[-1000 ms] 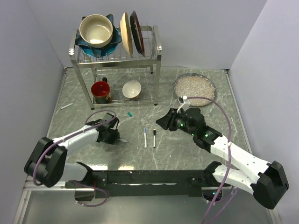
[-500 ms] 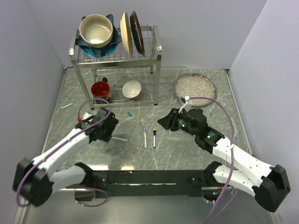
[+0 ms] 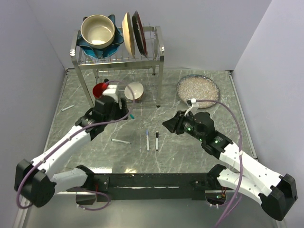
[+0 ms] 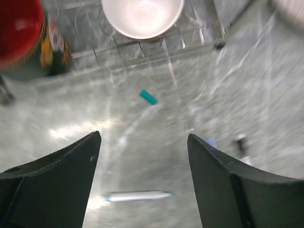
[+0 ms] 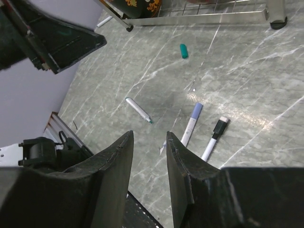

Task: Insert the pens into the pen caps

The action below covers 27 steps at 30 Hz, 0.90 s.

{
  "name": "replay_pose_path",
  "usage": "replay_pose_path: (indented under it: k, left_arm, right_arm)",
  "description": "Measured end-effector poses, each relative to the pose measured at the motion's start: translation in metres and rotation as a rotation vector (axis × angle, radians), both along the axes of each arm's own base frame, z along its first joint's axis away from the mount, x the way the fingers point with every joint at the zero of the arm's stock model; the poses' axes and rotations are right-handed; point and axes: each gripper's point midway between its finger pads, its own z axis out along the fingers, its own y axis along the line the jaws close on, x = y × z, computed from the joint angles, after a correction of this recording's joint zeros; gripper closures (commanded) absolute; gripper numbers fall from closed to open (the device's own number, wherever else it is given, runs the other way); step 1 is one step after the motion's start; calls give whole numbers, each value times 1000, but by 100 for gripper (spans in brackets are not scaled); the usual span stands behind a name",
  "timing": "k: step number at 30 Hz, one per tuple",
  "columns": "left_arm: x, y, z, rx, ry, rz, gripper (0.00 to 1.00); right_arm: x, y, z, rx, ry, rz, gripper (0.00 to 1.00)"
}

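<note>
A teal-tipped white pen [image 3: 121, 141] lies loose on the table; it also shows in the left wrist view [image 4: 137, 195] and the right wrist view [image 5: 138, 110]. A teal cap [image 3: 132, 115] lies near the rack, also in the left wrist view [image 4: 148, 97] and the right wrist view [image 5: 183, 51]. A blue-ended pen [image 3: 147, 140] and a black-ended pen [image 3: 156, 141] lie side by side. My left gripper [image 3: 124, 114] is open and empty, raised just left of the teal cap [image 4: 142, 137]. My right gripper [image 3: 168, 126] is open and empty, raised right of the pens [image 5: 149, 137]. No loose blue or black cap shows.
A metal dish rack [image 3: 161, 50] with bowls and plates stands at the back. A red mug [image 3: 100, 90] and a white bowl [image 3: 134, 90] sit under it. A plate of rice [image 3: 198, 87] is at the back right. A slim white stick [image 3: 68, 108] lies far left.
My left gripper has risen and moved back, from beside the teal-tipped pen to near the teal cap. The pen stays on the table. The right arm shifted slightly.
</note>
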Motion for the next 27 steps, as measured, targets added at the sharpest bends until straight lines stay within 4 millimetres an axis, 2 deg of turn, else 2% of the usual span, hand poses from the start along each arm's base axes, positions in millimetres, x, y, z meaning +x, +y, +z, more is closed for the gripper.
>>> replay_pose_path:
  k: [3,5,8,11,14,18,27]
  left_arm:
    - [6,-3,-4,203,-19,-171,32]
    - [4,1,-17,346,-1,-274,32]
    - [-13,13,-48,530,63,-442,33]
    - [-38,23,-79,647,132,-604,33]
    - [-62,30,-102,712,193,-739,33]
    - [-76,28,-113,753,217,-857,36]
    - [-87,26,-152,812,346,-974,42]
  right_arm:
    - [-2,-5,2,-12,-12,-8,58]
    - [-5,-9,4,-15,-21,-14,59]
    - [-10,-17,10,-12,-36,-30,59]
    - [-17,-29,27,17,-79,-54,59]
    - [-25,-42,49,66,-145,-89,58]
    - [-32,-55,70,112,-202,-125,58]
    - [-31,-57,59,85,-162,-139,58]
